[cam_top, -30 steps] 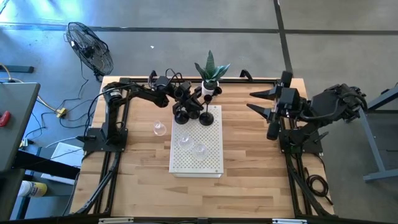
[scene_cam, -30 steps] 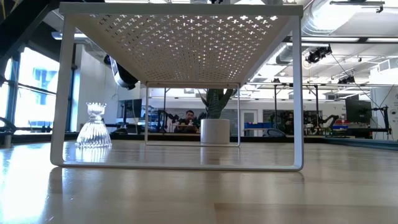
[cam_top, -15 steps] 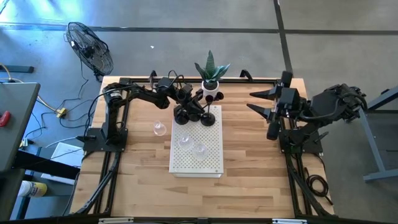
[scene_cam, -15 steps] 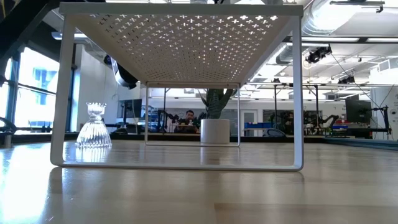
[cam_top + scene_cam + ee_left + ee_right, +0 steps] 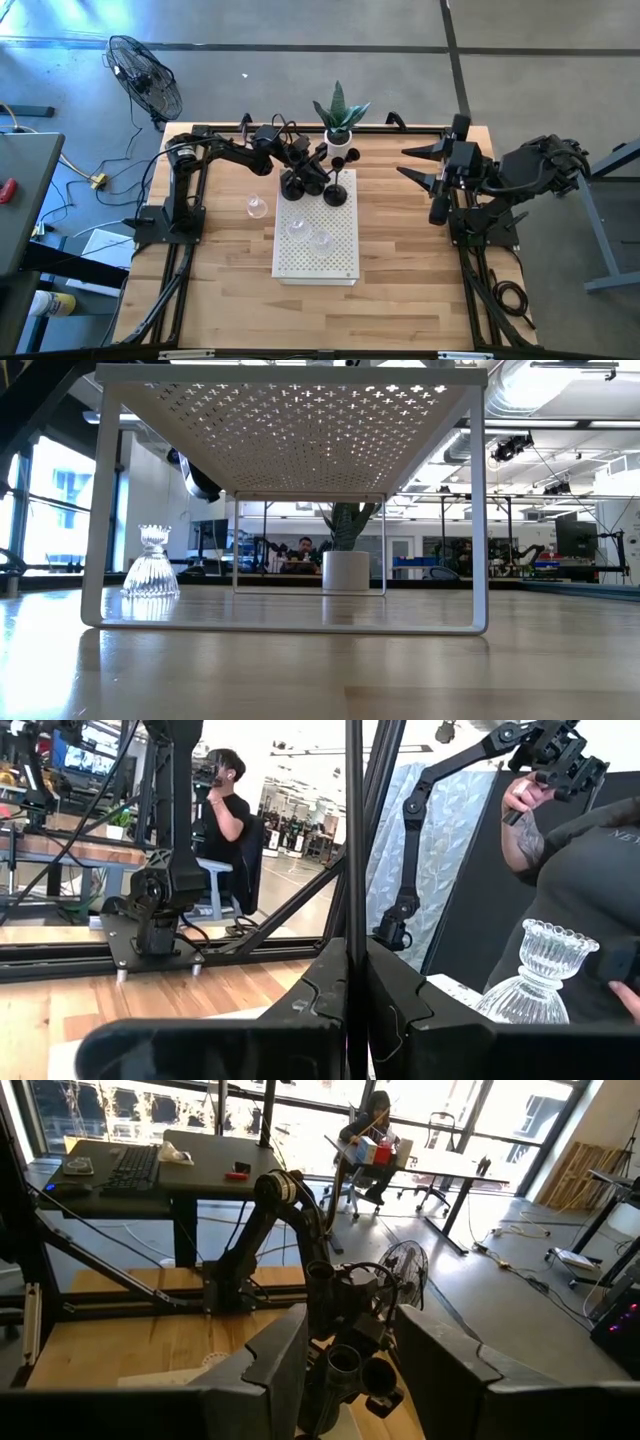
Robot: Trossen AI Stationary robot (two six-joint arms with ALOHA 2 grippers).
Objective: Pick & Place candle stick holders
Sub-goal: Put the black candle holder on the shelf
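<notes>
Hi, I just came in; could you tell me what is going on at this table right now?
The left gripper is shut on the thin stem of a black candle stick holder at the far end of the white perforated stand, next to two other black holders. Two clear glass holders sit on the stand and a third stands on the table beside it. The right gripper waits open at the right side.

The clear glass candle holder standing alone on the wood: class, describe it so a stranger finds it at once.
Find the white perforated stand mid-table. On the bare wood to its left stands one clear glass candle holder. Two other glass holders sit on top of the stand; only this one stands on the table itself.
</notes>
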